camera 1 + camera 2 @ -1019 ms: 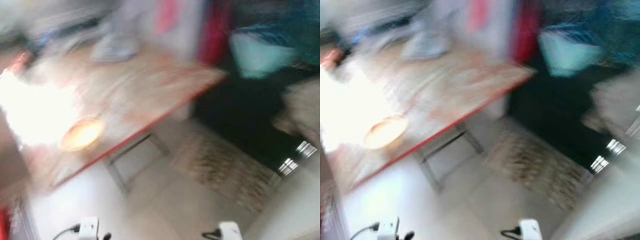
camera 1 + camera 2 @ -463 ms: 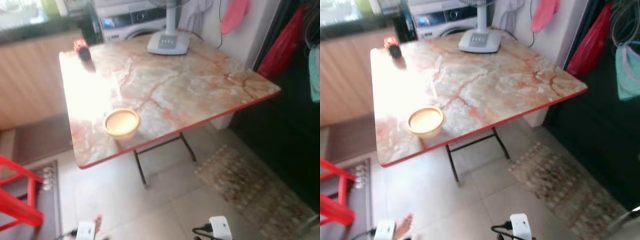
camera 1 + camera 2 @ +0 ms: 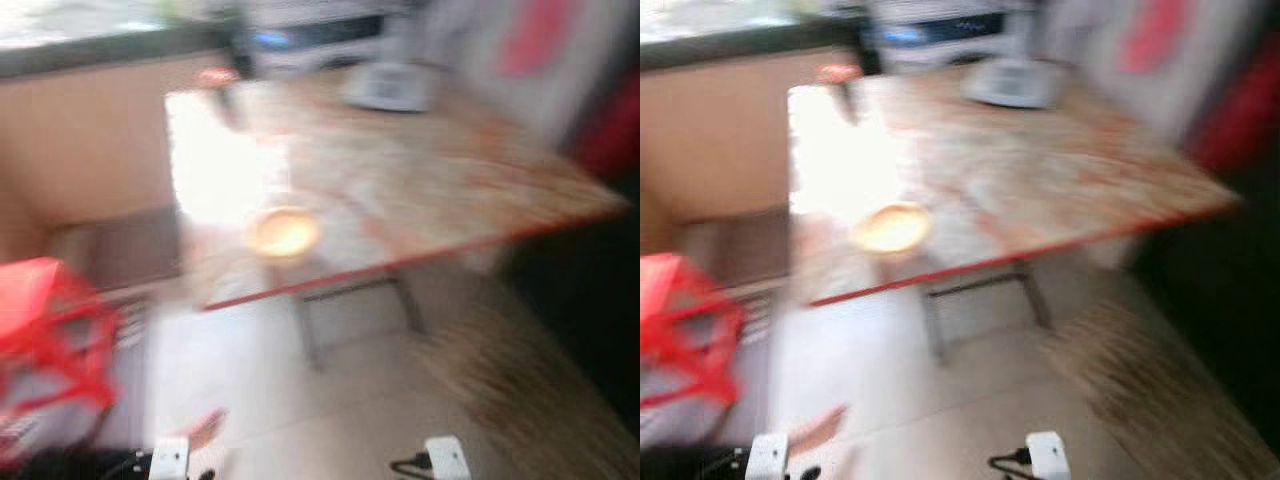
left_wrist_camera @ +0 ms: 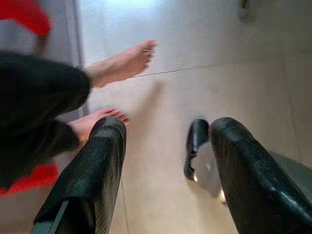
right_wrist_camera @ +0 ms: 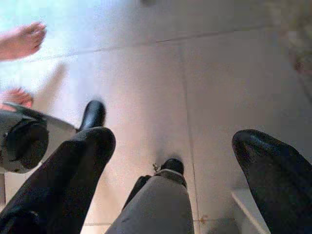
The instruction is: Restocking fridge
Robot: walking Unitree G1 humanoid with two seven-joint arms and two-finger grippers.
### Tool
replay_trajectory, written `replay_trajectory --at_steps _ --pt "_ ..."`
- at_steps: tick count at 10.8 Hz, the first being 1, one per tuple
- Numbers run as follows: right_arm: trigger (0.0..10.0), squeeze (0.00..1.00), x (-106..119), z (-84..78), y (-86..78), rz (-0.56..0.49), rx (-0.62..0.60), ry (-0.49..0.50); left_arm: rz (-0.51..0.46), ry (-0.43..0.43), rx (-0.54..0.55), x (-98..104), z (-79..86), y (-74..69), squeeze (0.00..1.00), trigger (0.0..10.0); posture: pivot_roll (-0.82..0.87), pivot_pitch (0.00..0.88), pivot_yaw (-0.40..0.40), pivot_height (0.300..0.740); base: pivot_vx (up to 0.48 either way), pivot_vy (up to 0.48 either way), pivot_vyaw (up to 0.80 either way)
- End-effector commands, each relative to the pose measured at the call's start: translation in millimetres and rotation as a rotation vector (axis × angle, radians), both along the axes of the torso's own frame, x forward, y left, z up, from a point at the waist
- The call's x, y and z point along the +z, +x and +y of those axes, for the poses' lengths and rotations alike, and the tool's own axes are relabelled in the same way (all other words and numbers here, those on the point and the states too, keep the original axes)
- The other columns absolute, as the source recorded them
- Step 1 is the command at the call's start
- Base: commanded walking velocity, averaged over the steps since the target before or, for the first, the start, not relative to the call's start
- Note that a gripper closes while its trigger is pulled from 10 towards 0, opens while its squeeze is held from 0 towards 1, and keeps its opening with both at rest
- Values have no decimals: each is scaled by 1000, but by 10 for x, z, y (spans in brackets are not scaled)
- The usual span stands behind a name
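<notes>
Head views are blurring; detail is soft.

- Table point(image 3: 400, 170): square slab top, marble-look w/ pink-orange veining, red edge trim, thin dark metal legs. Glare is washing out its corner nearest the counter.
- Bowl point(image 3: 283, 232): small, round, yellowish; sitting on the table near its front edge.
- Fan base point(image 3: 1010, 82): pale, flattish; standing at the table's far side.
- Small red-and-dark item point(image 3: 215, 82): at the table's far corner, too blurred to identify.
- Wooden counter front point(image 3: 90, 140): tan, smooth; beside the table.
- Red stool point(image 3: 50, 330): plastic frame; on the floor beside the table, twd robot's left.
- Mat point(image 3: 1140, 390): brownish, woven-looking; under the table's right corner.
- Floor point(image 5: 146, 73): pale glossy tiles w/ thin grout lines.
- Person's bare feet point(image 4: 122, 63), dark trouser leg; standing on the tiles close to the left gripper.
- Left gripper point(image 4: 165, 161): hanging low over the tiles, black ribbed fingers point(image 4: 92, 170) spread apart, gripping nothing.
- Right gripper point(image 5: 180, 161): likewise hanging over the tiles, fingers wide apart, nothing btwn them.
- Fridge & stock: can't make out; nothing of the task lying at either set of fingers.
</notes>
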State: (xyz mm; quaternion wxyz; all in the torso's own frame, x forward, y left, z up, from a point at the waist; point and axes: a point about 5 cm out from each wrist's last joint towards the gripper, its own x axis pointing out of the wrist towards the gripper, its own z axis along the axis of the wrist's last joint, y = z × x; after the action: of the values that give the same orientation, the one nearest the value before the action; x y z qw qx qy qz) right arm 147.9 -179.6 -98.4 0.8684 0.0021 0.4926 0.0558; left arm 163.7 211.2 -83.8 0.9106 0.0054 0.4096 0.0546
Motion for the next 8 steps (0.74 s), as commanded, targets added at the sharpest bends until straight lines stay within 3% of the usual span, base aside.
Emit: replay_trajectory --at_steps 1,3,5,7,8 --pt "10000 0 -9 -30 -32 9 -3 -8 11 6 16 -18 10 -45 0 10000 -12 48 28 740 0 0 800" --pt "10000 0 0 -23 -3 18 85 -33 -59 17 22 57 18 90 0 10000 -7 50 24 740 0 0 0" --pt "10000 0 9 -27 14 19 173 -59 -189 45 16 216 37 328 0 10000 -5 52 19 740 0 0 0" --pt "10000 0 9 -40 14 12 124 -53 -439 90 -16 548 29 674 0 10000 4 48 17 740 0 0 0" --pt "10000 0 6 -37 9 10 73 -42 -490 89 -28 610 -7 719 0 10000 10 48 23 740 0 0 0"
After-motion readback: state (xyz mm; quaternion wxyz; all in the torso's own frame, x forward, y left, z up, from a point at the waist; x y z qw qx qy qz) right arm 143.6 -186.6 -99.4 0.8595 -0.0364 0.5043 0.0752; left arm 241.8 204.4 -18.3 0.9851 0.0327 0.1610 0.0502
